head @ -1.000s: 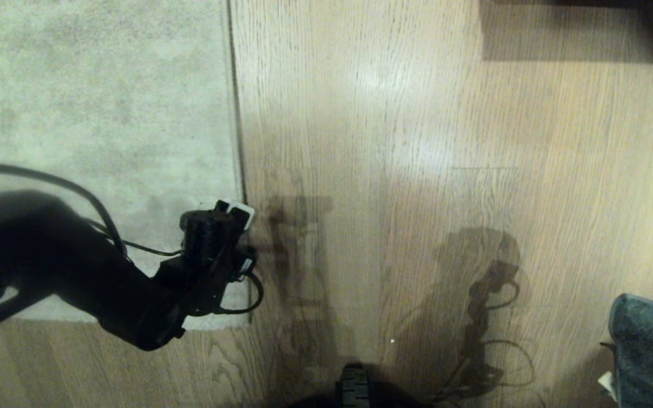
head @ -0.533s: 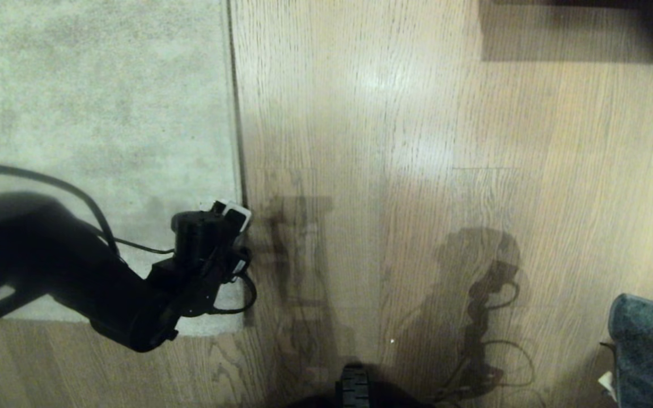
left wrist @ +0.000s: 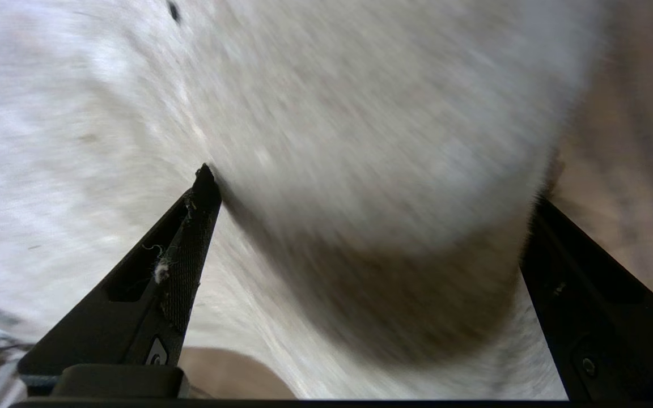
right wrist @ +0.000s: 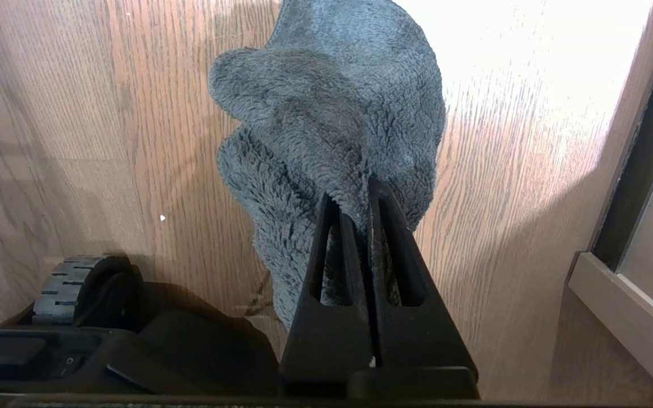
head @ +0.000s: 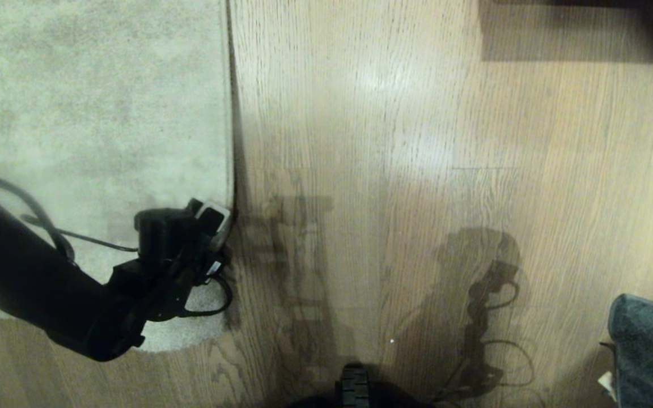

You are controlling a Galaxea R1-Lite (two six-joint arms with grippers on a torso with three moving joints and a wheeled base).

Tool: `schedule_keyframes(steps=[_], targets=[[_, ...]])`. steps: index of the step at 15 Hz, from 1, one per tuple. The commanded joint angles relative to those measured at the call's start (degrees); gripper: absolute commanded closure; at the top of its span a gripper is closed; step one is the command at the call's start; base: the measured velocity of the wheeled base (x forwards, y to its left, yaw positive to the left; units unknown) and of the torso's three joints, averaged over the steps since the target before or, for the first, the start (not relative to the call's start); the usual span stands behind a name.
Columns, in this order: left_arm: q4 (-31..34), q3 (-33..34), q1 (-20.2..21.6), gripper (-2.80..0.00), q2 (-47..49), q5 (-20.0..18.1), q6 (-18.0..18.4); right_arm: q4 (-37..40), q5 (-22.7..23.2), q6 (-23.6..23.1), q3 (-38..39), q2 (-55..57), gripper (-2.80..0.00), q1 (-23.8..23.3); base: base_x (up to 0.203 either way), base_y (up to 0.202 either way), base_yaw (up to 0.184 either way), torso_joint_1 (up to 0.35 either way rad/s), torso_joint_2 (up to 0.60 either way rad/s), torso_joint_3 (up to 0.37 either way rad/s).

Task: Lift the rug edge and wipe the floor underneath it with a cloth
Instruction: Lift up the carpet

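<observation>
The pale grey rug covers the left of the head view, and its rug edge (head: 230, 141) runs straight down to a corner (head: 213, 334) that now bulges outward. My left gripper (head: 213, 226) points down onto the rug just inside that edge. In the left wrist view the left gripper (left wrist: 372, 187) is open wide, one fingertip (left wrist: 204, 175) on the pile, the other at the border beside the floor (left wrist: 632, 113). A hump of rug swells between them. My right gripper (right wrist: 360, 190) is shut on the fuzzy grey-teal cloth (right wrist: 326, 113), which hangs at the lower right (head: 649, 345) above the floor (head: 417, 170).
The robot's base wheel (head: 355, 391) sits at the bottom centre. A dark piece of furniture (head: 587, 22) stands at the far right. A cabinet frame (right wrist: 627, 306) runs along the right side beside the cloth.
My left arm has moved left, dragging the rug with it. The rug edge has slid left, baring a strip of floor, and the corner has bulged. The right arm has kept still.
</observation>
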Motion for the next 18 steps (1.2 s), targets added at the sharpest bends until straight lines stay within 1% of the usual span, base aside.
schedule_keyframes(steps=[1,3,5,10,15,18], targets=[[-0.2,0.7,1.4,-2.80,-3.7,0.3,1.4,0.0,0.0,0.0,0.0,0.0,0.00,0.0,0.000,0.000,0.000,0.000,0.00,0.000],[-0.2,0.7,2.9,-2.80,-5.3,0.3,4.0,0.0,0.0,0.0,0.0,0.1,0.00,0.0,0.000,0.000,0.000,0.000,0.00,0.000],[-0.2,0.8,4.1,-2.80,-6.5,0.3,5.6,0.0,0.0,0.0,0.0,0.0,0.00,0.1,0.000,0.000,0.000,0.000,0.00,0.000],[-0.6,4.8,6.2,-2.80,-7.7,0.1,6.0,0.0,0.0,0.0,0.0,0.0,0.00,0.0,0.000,0.000,0.000,0.000,0.00,0.000],[-0.7,10.5,6.5,-2.80,-8.8,0.0,5.9,0.0,0.0,0.0,0.0,0.0,0.00,0.0,0.000,0.000,0.000,0.000,0.00,0.000],[-1.6,12.4,6.5,-2.80,-9.0,-0.1,6.0,0.0,0.0,0.0,0.0,0.0,0.00,0.0,0.000,0.000,0.000,0.000,0.00,0.000]])
